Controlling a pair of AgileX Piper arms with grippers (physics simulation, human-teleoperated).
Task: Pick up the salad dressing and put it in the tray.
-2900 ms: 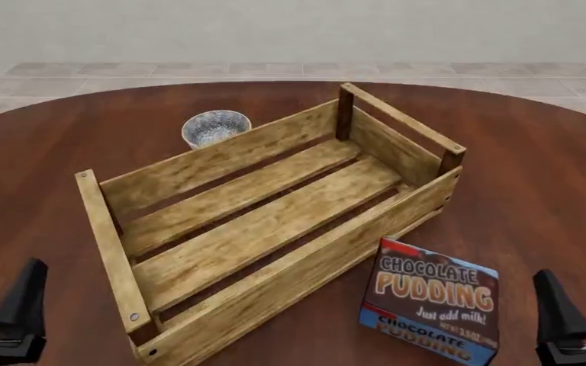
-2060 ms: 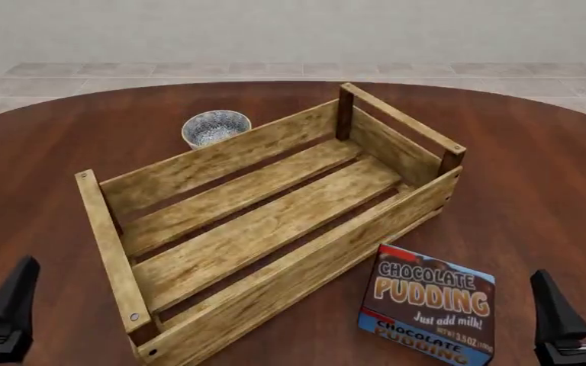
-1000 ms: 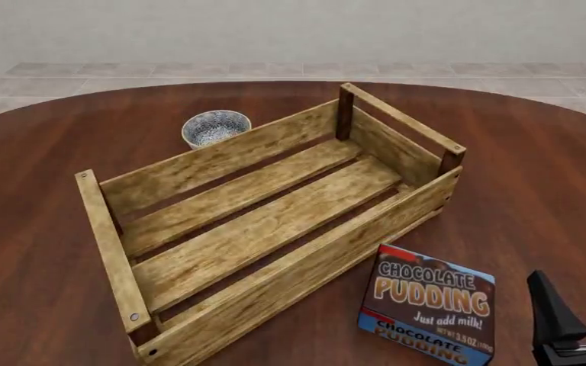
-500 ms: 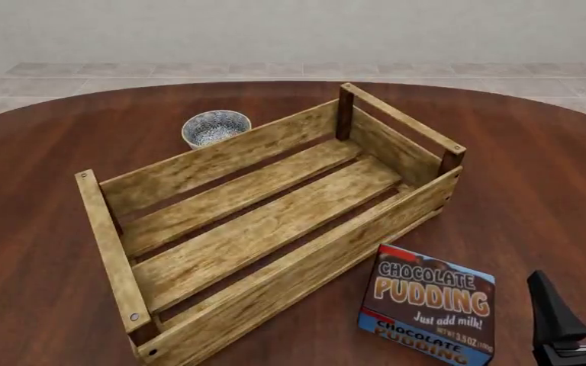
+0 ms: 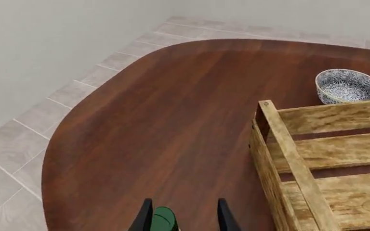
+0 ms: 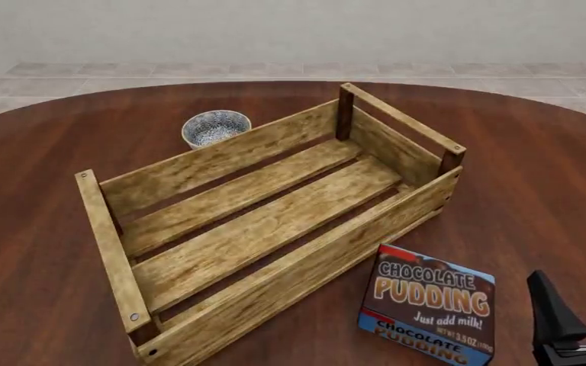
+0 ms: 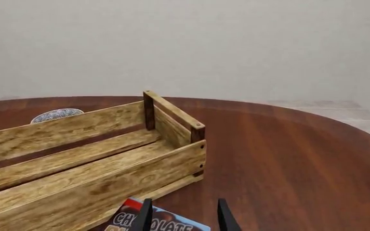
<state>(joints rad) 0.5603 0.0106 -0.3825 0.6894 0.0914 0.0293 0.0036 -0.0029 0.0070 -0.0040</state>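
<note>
Only the dark green cap of the salad dressing (image 5: 164,220) shows, in the left wrist view. It sits between the spread fingers of my left gripper (image 5: 183,219), closer to one finger; the bottle's body is cut off. That gripper is open and is outside the front view. The tray (image 6: 304,263) is a light-wood crate lying diagonally mid-table, with nothing in it; its end wall (image 5: 288,154) stands beside the left gripper. My right gripper (image 6: 576,316) stands open at the front right, holding nothing, and the tray (image 7: 108,178) lies ahead of it.
A brown chocolate pudding box (image 6: 430,309) lies beside the tray's near corner, just left of the right gripper; the pudding box (image 7: 152,224) also shows under the right fingers. A small white patterned bowl (image 6: 216,126) stands behind the tray's far wall. The table's rounded edge (image 5: 75,120) runs near the left gripper.
The left gripper sank out of the front view's lower left corner more than a second ago. The pudding box shifted slightly early on. Nothing differs over the last second.
</note>
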